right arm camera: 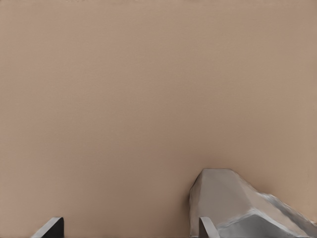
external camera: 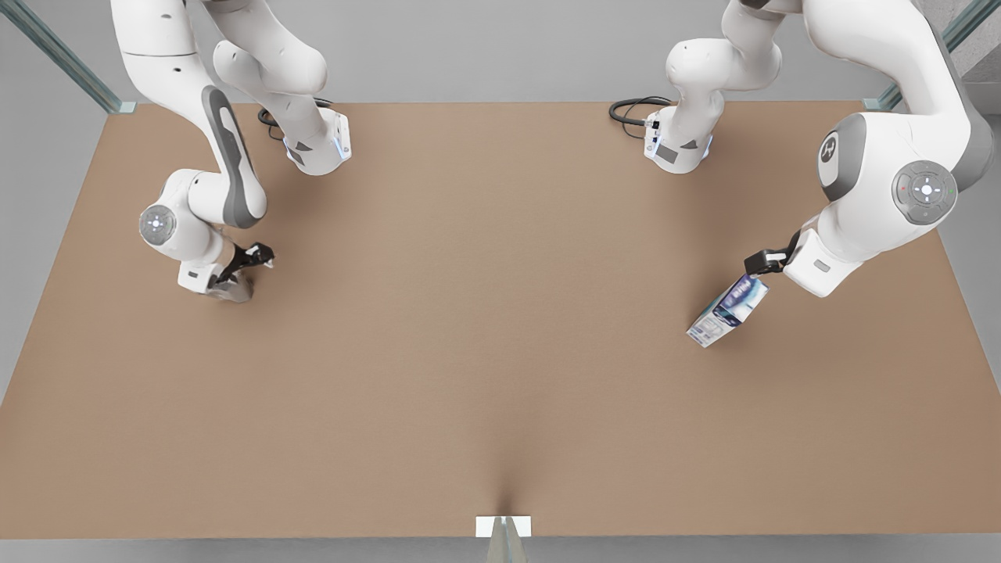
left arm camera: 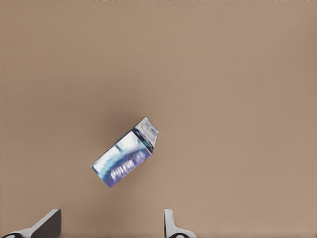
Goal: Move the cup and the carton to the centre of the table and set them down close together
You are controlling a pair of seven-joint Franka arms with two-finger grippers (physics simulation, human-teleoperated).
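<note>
Found the left tool (external camera: 755, 264) spread wide and gripping nothing, the carton (external camera: 727, 311) lying aslant on the bench (external camera: 500, 328) just ahead of its fingertips, apart from them. Found the right tool (external camera: 252, 258) likewise wide and empty, low over the bench, with the cup (right arm camera: 237, 208) close against the outer side of one finger (right arm camera: 207, 227), not between the two.

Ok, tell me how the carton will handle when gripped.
The carton looks like thin card, so it may dent under a hard squeeze. Its flat sides probably won't roll. It lies askew to the open left gripper, so it could twist.
</note>
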